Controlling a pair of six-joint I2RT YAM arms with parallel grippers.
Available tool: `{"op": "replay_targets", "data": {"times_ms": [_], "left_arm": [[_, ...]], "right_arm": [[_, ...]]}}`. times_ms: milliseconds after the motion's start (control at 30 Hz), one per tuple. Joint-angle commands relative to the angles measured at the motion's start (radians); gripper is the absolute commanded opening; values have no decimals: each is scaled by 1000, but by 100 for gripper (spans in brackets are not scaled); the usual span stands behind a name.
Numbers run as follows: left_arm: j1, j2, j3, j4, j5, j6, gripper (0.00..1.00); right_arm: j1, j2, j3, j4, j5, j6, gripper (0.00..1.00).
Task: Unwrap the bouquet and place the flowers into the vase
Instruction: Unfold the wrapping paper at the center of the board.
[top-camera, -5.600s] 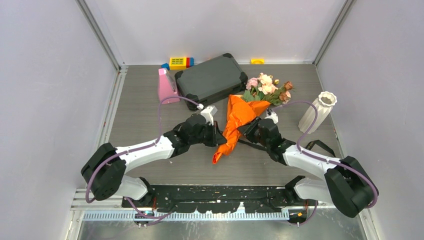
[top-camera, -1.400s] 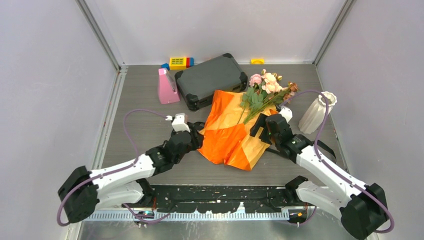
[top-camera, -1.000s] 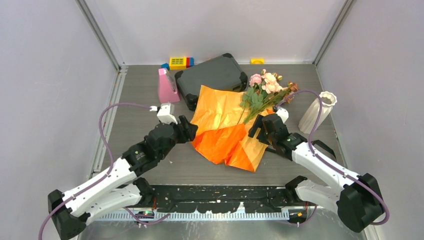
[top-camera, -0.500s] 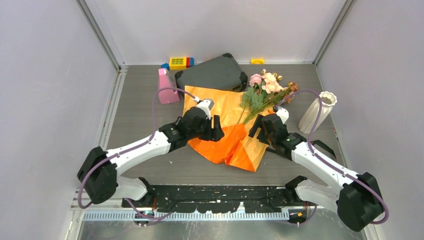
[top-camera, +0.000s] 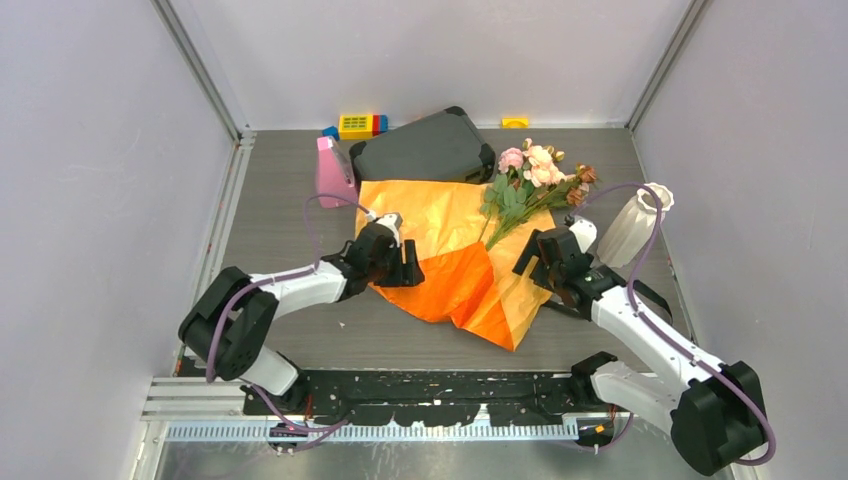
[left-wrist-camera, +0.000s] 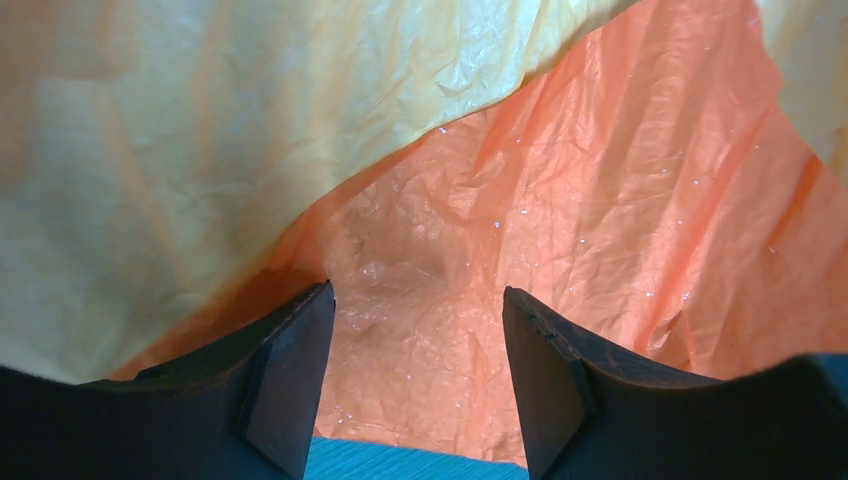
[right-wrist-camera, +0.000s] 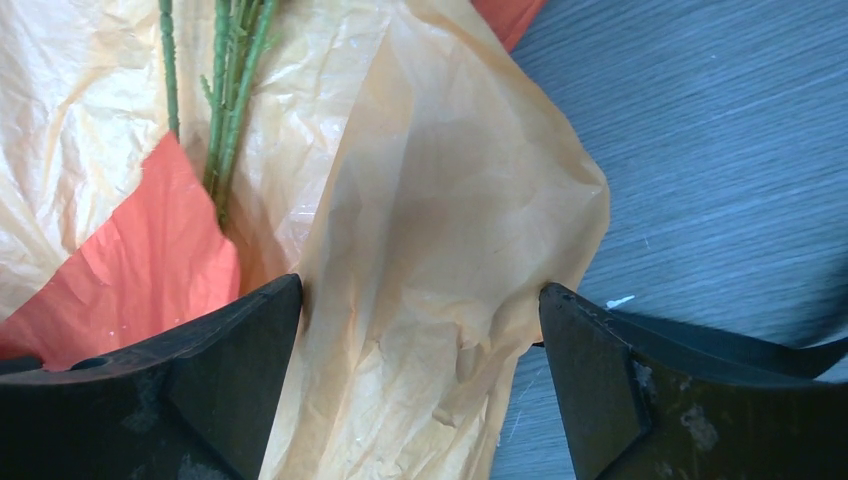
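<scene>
Though beyond both wrist views, vase overhead.

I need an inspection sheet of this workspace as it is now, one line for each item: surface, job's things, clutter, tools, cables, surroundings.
Surface: grey wood-grain table, partly covered.
Job's things: orange paper spread open; flowers lie with stems on it; white vase stands apart at right, without flowers.
Clutter: dark case, pink object, coloured blocks, small yellow piece at the far side.
Tools: left tool open over the paper; right tool open at the paper's right edge.
Cables: purple cable loops along each arm.
Surroundings: pale walls, metal frame rails.
</scene>
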Motion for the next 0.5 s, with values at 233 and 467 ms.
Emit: {"op": "replay_targets", "data": {"times_ms": [233, 467], "left_arm": [[40, 69, -45, 126, -7, 25, 66], [43, 90, -62, 154, -1, 21, 66]], "right_arm": [[-189, -49, -7, -28, -159, -18, 98], [-229, -21, -16, -38, -143, -2, 99]]}}
